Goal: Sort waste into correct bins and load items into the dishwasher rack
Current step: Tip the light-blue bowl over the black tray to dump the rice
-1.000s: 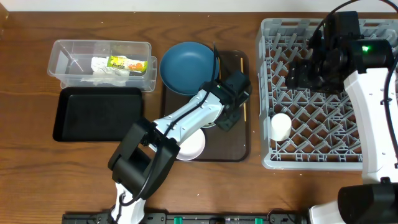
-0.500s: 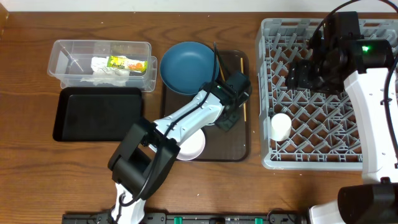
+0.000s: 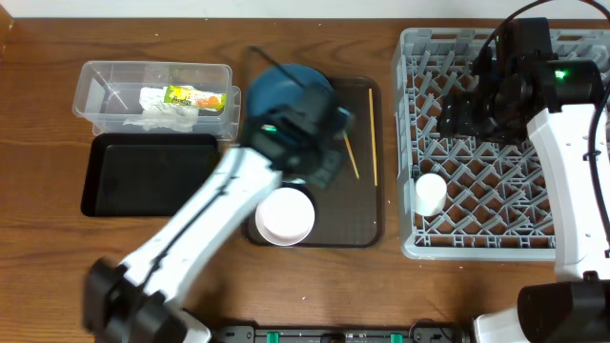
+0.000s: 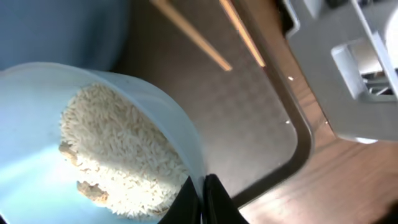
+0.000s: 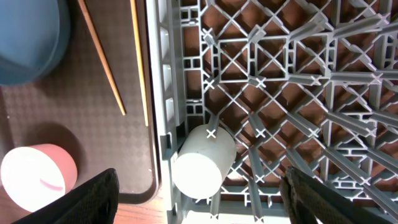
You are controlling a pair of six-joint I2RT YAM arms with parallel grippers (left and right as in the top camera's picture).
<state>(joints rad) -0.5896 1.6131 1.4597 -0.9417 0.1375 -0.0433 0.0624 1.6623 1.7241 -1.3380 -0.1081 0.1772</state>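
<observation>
My left gripper [image 4: 202,202] is shut on the rim of the small light blue bowl [image 4: 37,180], which holds white rice [image 4: 118,149] and hangs over the brown tray. In the overhead view the blurred left gripper [image 3: 315,148] is beside the dark blue bowl [image 3: 278,84]. The pink bowl [image 3: 284,216] and two chopsticks [image 3: 351,157] lie on the tray. My right gripper [image 5: 199,183] is open and empty above the grey rack [image 3: 477,181], where the white cup [image 3: 430,193] lies. The clear tub [image 3: 105,90] holds tissue [image 3: 162,116] and the wrapper [image 3: 186,95]. The black tray [image 3: 148,171] is empty.
The brown serving tray [image 3: 357,214] sits between the bins and the rack. The rack's upright pegs [image 5: 280,81] fill the space under the right gripper. Bare wooden table [image 3: 315,286] runs along the front edge.
My left arm has swung left and lifted the small light blue bowl off the tray's middle, uncovering a chopstick. The right arm has not moved.
</observation>
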